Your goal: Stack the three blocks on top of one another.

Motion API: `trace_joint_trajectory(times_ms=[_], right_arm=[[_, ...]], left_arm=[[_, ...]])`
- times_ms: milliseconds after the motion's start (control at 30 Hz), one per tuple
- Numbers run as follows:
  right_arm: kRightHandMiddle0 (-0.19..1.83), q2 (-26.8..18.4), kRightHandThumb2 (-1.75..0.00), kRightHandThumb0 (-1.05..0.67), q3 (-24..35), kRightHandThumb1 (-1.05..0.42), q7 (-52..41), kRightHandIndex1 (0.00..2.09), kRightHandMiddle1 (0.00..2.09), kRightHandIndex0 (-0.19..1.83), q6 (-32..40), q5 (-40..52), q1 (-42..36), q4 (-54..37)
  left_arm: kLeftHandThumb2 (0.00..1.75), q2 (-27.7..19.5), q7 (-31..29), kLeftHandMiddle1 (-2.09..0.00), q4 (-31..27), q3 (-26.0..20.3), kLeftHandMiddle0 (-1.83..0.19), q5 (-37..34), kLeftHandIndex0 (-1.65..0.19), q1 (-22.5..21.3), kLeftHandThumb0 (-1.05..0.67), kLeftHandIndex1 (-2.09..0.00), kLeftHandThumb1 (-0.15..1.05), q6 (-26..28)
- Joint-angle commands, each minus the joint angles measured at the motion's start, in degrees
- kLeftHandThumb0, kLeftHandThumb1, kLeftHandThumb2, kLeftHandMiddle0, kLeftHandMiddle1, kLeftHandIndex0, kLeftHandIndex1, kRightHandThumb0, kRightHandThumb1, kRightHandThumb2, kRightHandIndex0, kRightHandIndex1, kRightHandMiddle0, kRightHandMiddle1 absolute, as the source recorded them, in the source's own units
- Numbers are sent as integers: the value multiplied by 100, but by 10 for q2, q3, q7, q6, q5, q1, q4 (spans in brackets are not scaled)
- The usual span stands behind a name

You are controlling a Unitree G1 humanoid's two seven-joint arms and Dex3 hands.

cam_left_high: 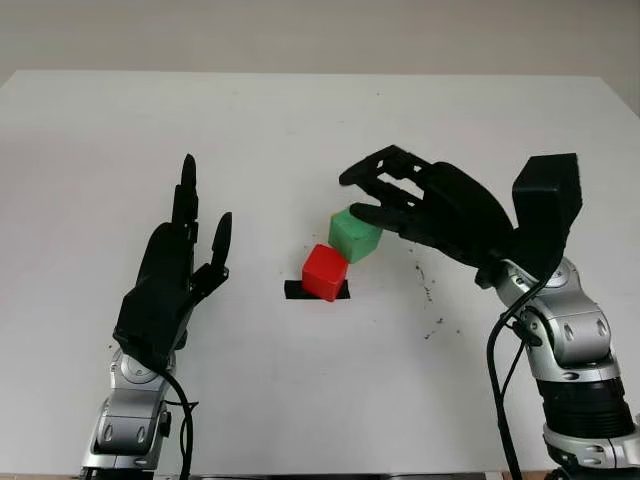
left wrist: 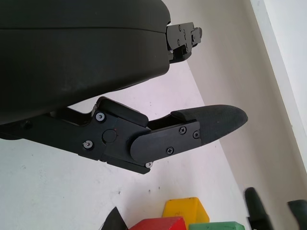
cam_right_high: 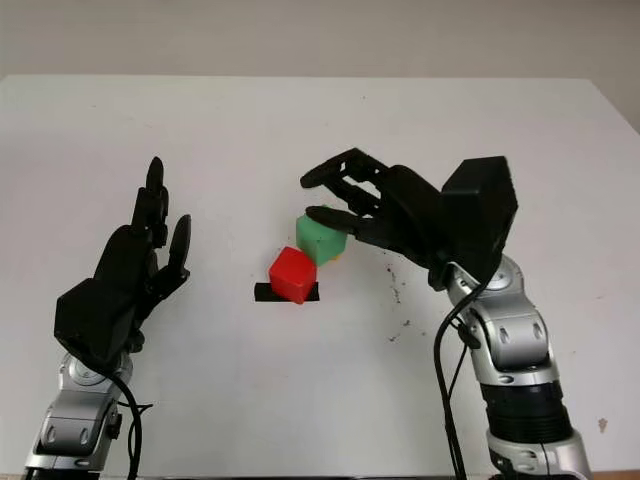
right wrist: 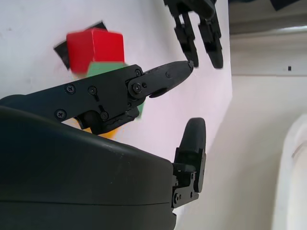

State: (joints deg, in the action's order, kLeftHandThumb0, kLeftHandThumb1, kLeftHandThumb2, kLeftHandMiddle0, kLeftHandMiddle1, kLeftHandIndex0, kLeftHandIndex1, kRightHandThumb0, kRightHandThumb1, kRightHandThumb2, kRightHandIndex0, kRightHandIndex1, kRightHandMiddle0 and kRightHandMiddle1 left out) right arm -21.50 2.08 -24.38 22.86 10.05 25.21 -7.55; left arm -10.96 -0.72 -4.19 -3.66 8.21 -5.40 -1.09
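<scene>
A red block (cam_left_high: pixel 325 272) sits on a black tape mark (cam_left_high: pixel 293 290) near the table's middle. Just behind and to its right, a green block (cam_left_high: pixel 355 235) stands tilted over a yellow block (left wrist: pixel 186 210), of which only a sliver (cam_right_high: pixel 342 256) peeks out. My right hand (cam_left_high: pixel 355 196) hovers open over the green block. Its thumb (right wrist: pixel 163 79) lies close above the block's top and its fingers are lifted clear. To the left of the blocks, my left hand (cam_left_high: pixel 204 210) is raised and open, holding nothing.
The white table (cam_left_high: pixel 300 130) reaches far back and to both sides. Small dark specks (cam_left_high: pixel 432 290) mark it to the right of the blocks. A grey wall runs behind the far edge.
</scene>
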Motion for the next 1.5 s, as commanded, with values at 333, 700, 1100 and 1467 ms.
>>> trace_joint_trajectory(times_ms=[333, 700, 1100, 1467], right_arm=[[6, -99, -4, -50, 21, -87, -1, 6, 96, 13, -225, -104, 153, 107], [35, -196, -5, -57, -107, -71, -49, 8, 59, 26, -473, -309, 393, 398], [29, -202, -7, -71, -205, -78, -196, 1, 26, 6, -576, -356, 400, 360], [26, -222, -6, -78, -201, -82, -256, 3, 12, 0, -565, -328, 313, 254]], left_arm=[[66, -9, -12, -5, 3, -9, 13, -17, 17, -6, -77, -6, 105, 0], [66, -11, -12, -6, 2, -9, 13, -13, 16, -5, -77, -6, 105, -1], [66, -8, -9, -5, -18, -6, 14, -13, 16, 5, -79, -5, 105, 21], [65, -7, -3, -6, -22, -6, 12, -10, 16, 10, -77, -6, 105, 20]])
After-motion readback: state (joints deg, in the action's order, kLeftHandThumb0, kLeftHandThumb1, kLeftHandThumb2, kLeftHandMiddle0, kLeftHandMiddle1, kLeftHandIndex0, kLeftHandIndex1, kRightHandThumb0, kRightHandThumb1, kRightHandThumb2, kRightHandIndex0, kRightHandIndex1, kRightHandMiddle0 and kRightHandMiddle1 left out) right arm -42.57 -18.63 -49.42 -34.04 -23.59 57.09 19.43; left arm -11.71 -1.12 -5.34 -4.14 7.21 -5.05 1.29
